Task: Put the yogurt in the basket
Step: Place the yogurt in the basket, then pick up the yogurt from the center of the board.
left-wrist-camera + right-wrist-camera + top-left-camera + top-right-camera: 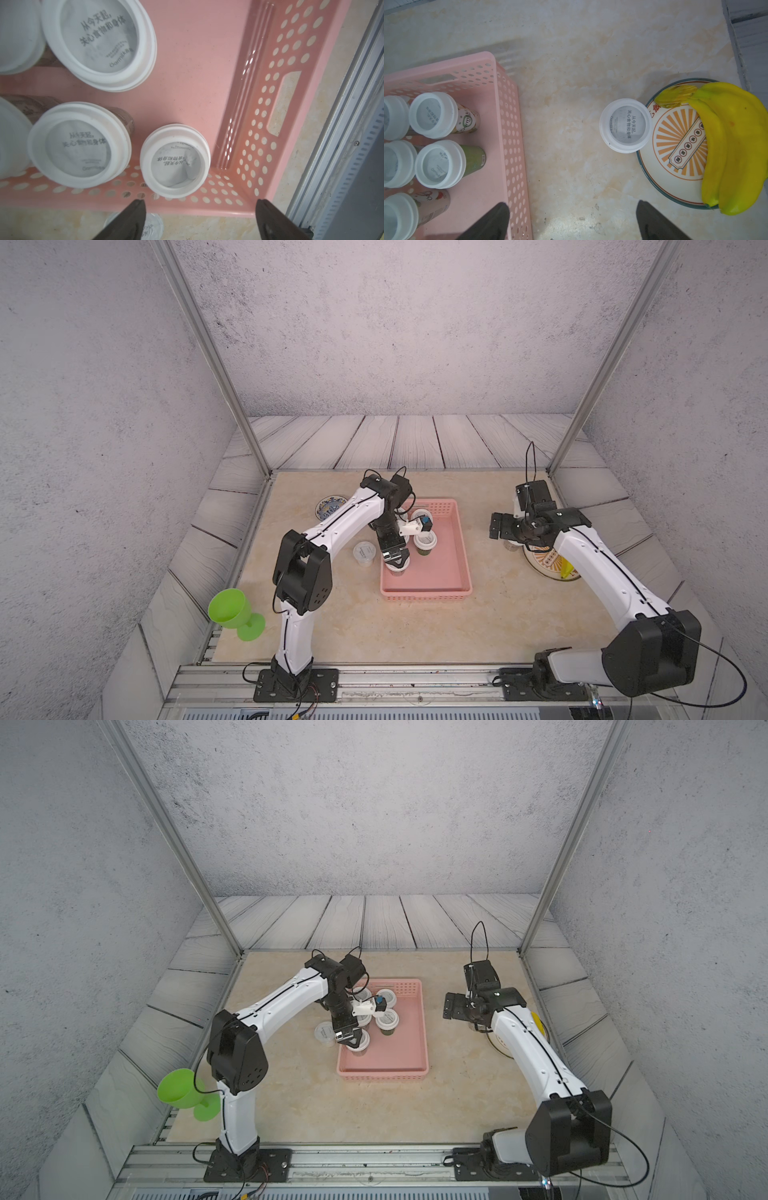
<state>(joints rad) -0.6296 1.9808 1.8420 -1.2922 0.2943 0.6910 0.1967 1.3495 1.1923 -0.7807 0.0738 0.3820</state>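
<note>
My left gripper [199, 209], jaws wide and empty over the pink basket [280, 62], could topple a yogurt cup [174, 161] on lifting

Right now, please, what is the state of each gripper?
Left gripper: open, holding nothing, above the basket near a yogurt cup.
Right gripper: open, empty, over the table.

We see left tool [199, 220] jaws parted, pointing down, arm bent forward; right tool [573, 222] jaws wide apart, arm extended, hovering.
</note>
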